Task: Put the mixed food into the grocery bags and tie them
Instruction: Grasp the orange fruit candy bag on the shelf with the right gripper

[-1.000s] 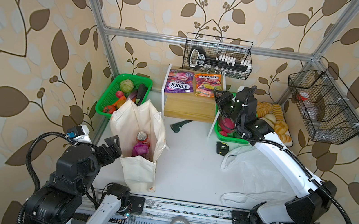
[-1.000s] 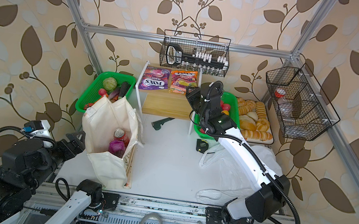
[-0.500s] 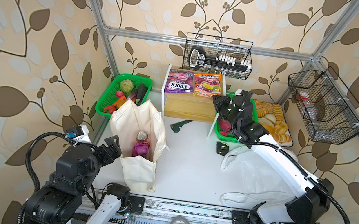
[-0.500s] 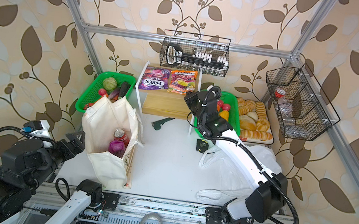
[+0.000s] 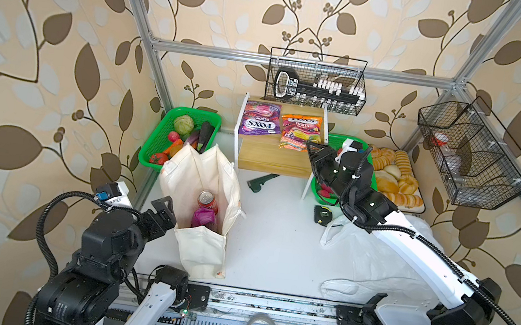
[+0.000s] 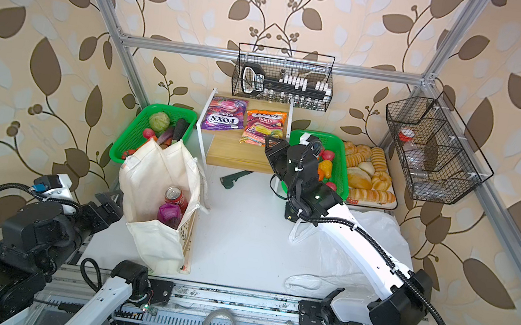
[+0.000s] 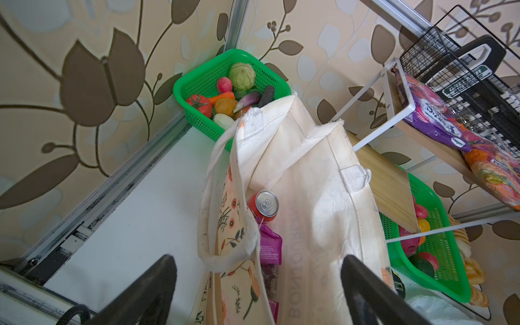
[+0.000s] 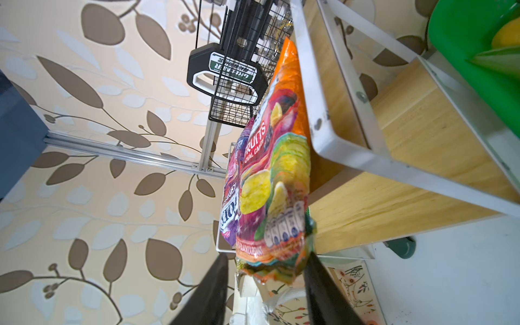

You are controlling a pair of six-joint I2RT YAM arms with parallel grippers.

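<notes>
A cream floral tote (image 5: 209,177) (image 6: 162,171) stands open at the left, holding a red soda can (image 5: 207,198) (image 7: 263,202) and a purple packet (image 5: 202,217). My left gripper (image 5: 165,210) (image 7: 257,261) is open beside the tote's near left side. An orange Fox's Fruits packet (image 5: 300,131) (image 8: 275,183) and a purple Fox's packet (image 5: 259,119) lie on the wooden shelf (image 5: 273,158). My right gripper (image 5: 310,147) (image 8: 266,284) is open, its jaws apart round the orange packet's near end. The white plastic bag (image 5: 377,254) lies flat under the right arm.
A green basket of toy vegetables (image 5: 154,153) sits behind the tote. Another green basket (image 6: 340,146) right of the shelf holds a yellow pear (image 6: 325,168). A bread tray (image 5: 394,177), two wire baskets (image 5: 317,82) (image 5: 471,157), a tape measure (image 5: 322,214) and a dark tool (image 5: 262,180) are nearby.
My right gripper has shifted only a little at the shelf edge, and now straddles the orange packet's end. The left arm has stayed put.
</notes>
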